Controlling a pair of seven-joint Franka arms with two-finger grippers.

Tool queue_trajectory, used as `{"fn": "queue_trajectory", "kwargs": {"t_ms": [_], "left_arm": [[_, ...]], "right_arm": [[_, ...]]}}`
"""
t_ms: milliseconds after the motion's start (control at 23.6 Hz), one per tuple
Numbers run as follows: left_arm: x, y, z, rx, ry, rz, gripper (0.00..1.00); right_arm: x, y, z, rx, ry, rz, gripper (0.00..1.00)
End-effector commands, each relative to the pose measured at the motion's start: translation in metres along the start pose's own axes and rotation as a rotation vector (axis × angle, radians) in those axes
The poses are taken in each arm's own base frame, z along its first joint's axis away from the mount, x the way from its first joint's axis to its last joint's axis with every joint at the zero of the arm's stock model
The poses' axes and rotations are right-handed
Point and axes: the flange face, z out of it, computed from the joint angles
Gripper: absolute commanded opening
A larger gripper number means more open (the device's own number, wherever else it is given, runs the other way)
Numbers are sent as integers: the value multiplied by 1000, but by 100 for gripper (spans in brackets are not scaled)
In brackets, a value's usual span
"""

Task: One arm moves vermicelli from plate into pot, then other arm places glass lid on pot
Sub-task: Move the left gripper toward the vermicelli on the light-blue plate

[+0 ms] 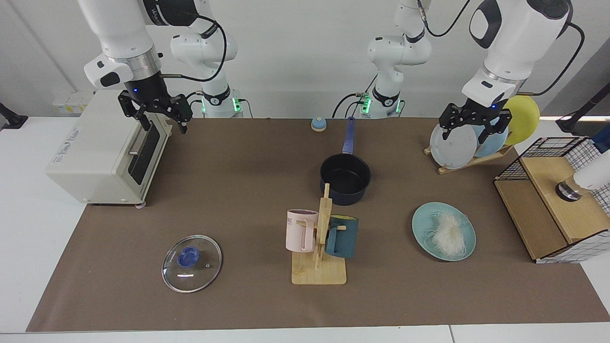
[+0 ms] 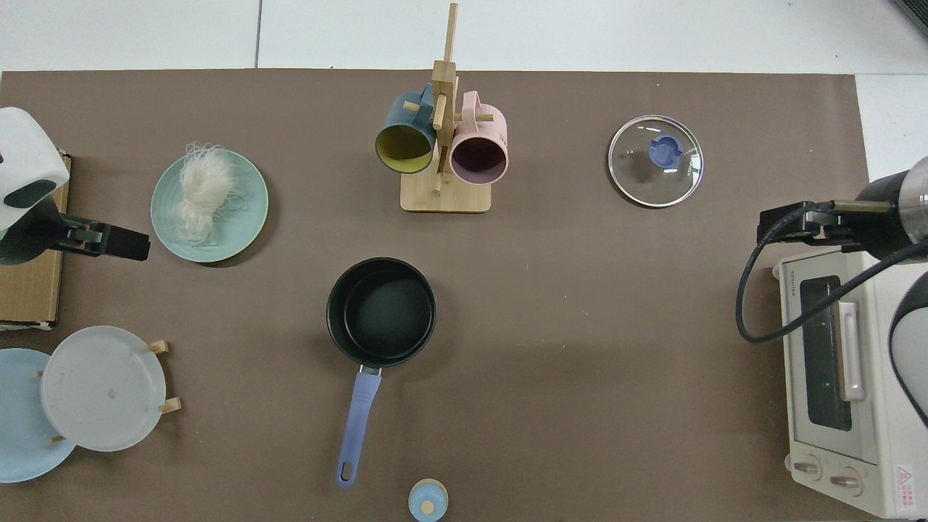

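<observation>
Left gripper [image 1: 469,127], fingers spread and empty, hangs high, almost above the fluffy white vermicelli [image 1: 449,233] on the round teal plate [image 1: 424,224]; drop straight over tangle, pinch deep mid-clump; small navy pot [image 1: 345,178] sits empty nearby; right gripper [image 1: 159,116] waits, spread too.

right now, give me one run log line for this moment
white vermicelli tangle on light-teal plate | dark navy pot empty | glass lid on mat | left gripper open above teal plate's back edge | right gripper open in front of toaster oven

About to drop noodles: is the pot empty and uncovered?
Yes. The pot shows only its bare black inside; the glass lid lies flat on the mat, apart.
</observation>
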Motion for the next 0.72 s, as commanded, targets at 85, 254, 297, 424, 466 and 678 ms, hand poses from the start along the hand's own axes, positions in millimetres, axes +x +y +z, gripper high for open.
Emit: {"fn": "queue_trajectory", "kwargs": {"t_ms": [85, 254, 297, 424, 466, 678], "left_arm": [[-7, 3, -5, -10, -7, 5, 100], [-10, -1, -4, -13, -24, 1, 100], [-12, -1, -3, -15, -38, -1, 100], [-11, 4, -3, -17, -39, 13, 100], [-12, 5, -2, -20, -44, 16, 100], [-11, 6, -4, -25, -42, 3, 100]], "right_arm": [[0, 4, 0, 22, -1, -19, 99], [0, 4, 0, 22, -1, -19, 99], [0, 4, -1, 22, 1, -19, 99], [0, 4, -1, 22, 1, -19, 99], [0, 4, 0, 22, -1, -19, 99], [0, 4, 0, 22, -1, -19, 99]]}}
